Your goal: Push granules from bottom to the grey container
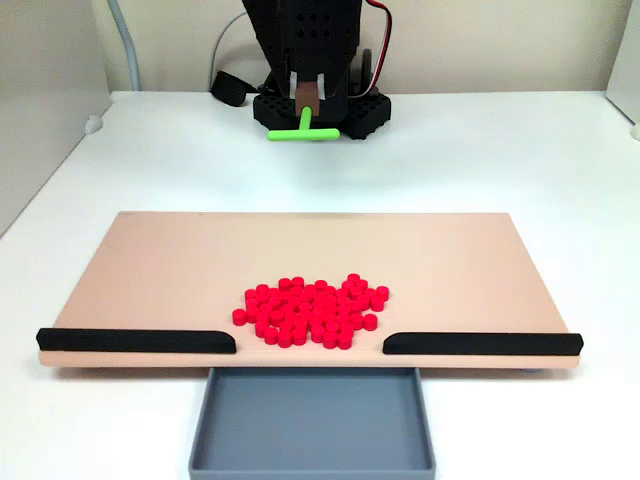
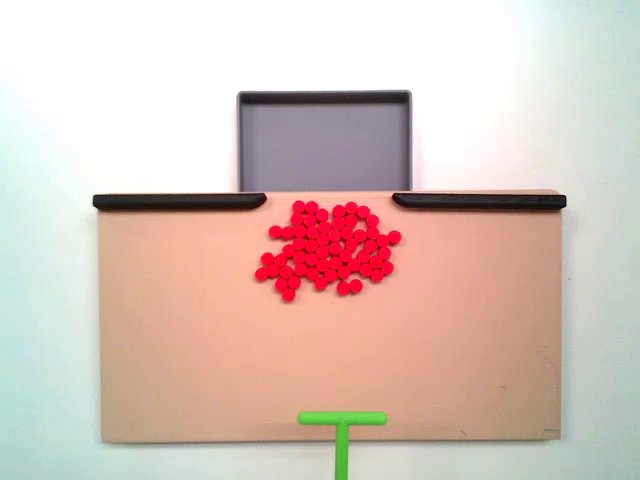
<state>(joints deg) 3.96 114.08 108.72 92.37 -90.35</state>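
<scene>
Gripper closed on green T-tool, raised behind tan board. Granules heaped near gap between black strips; grey container just beyond.

So there's a tan flat board lying on a plain white surface, wide side facing the camera in both fixed views. Two black strips run along one long edge of it, one at each end: a left strip and a right strip in a fixed view, with an open gap between them in the middle of that edge. Looking from above, the same strips sit along the board's top edge. Off the far left corner of the surface there's a grey cable against the wall, plus a black strap-like thing lying near it.
</scene>
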